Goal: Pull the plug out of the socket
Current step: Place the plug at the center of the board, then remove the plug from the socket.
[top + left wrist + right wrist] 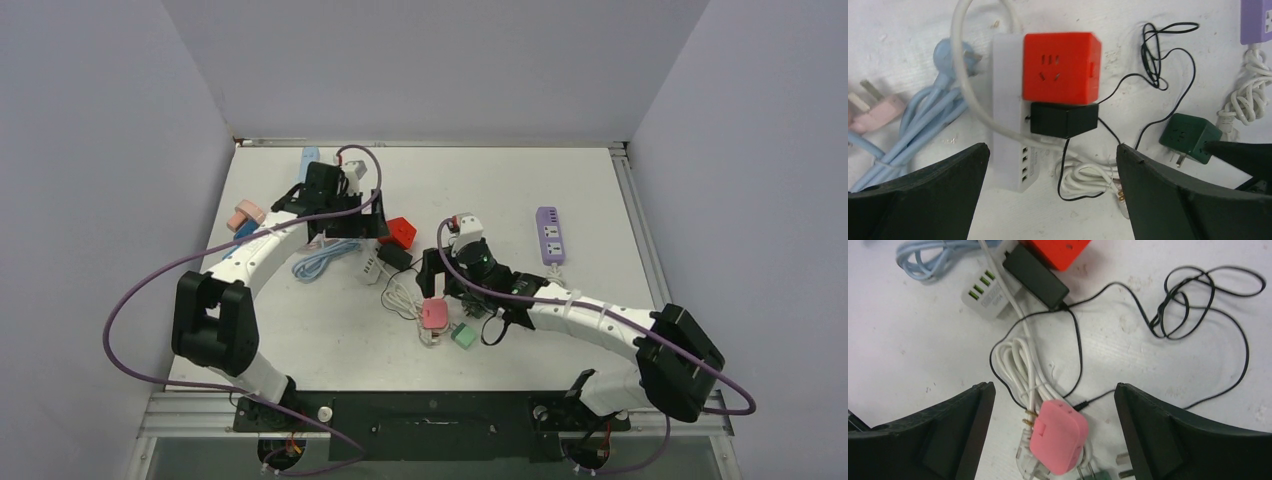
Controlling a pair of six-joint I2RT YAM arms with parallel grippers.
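Left gripper (1052, 152) wide open, frame centre, over white power strip (1007, 70) carrying red cube (1060, 67), black adapter (1063, 120). Right gripper (1054, 390) wide open above pink plug (1058, 437), lower centre.

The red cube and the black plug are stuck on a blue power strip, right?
No, the power strip is white, not blue. The left wrist view shows the red cube and the black plug on it.

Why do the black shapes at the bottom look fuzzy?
Left wrist view: the left gripper's fingers sit by the lens, so they blur, while the red cube is sharp. Right wrist view: same for the right gripper's fingers; the pink plug is crisp.
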